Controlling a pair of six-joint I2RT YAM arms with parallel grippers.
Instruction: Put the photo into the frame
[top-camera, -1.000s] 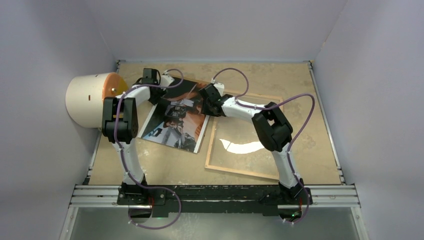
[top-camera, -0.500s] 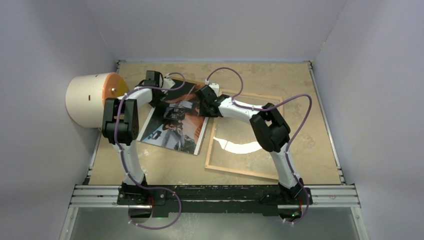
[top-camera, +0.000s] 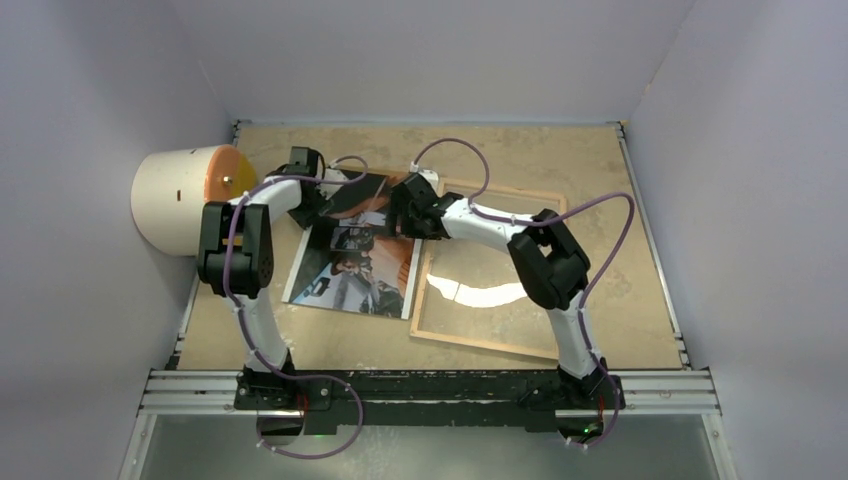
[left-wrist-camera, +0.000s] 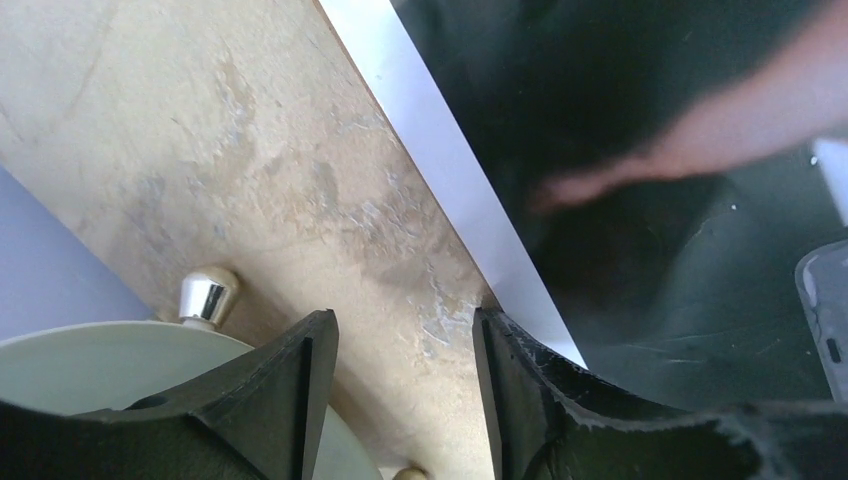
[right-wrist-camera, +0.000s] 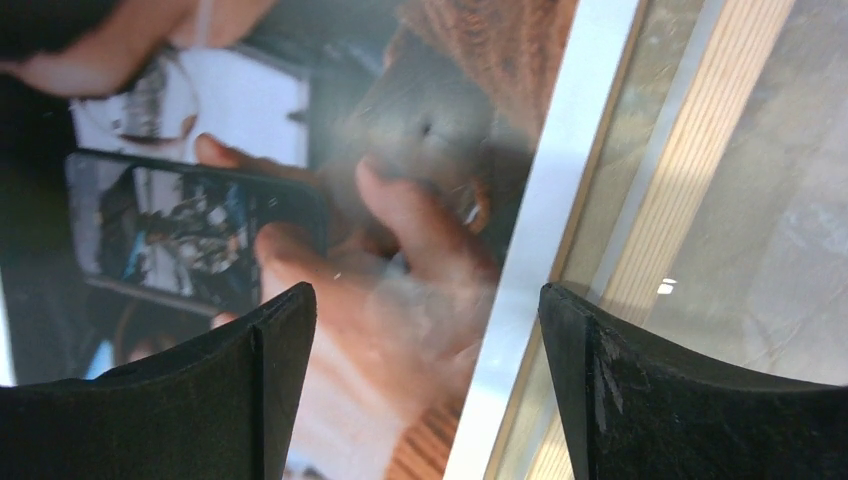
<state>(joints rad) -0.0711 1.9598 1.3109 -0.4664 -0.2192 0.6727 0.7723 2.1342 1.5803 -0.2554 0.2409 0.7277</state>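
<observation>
The photo (top-camera: 357, 265) lies face up on the table, a dark glossy print with orange and grey tones and a white border. The frame (top-camera: 490, 345) lies back side up to its right, wood-brown with a glass pane. My left gripper (top-camera: 318, 205) is open at the photo's far left corner; in the left wrist view its right finger (left-wrist-camera: 520, 370) touches the photo's white edge (left-wrist-camera: 440, 160). My right gripper (top-camera: 402, 218) is open over the photo's far right edge (right-wrist-camera: 530, 250), straddling it beside the frame's rail (right-wrist-camera: 690, 190).
A cream cylinder with an orange face (top-camera: 185, 198) lies on its side against the left wall, close to my left arm; its rim (left-wrist-camera: 110, 370) shows in the left wrist view. Walls enclose the table on three sides.
The photo has turned counterclockwise and now lies squarer, nearer the frame's left rail. Both grippers have shifted slightly nearer with it.
</observation>
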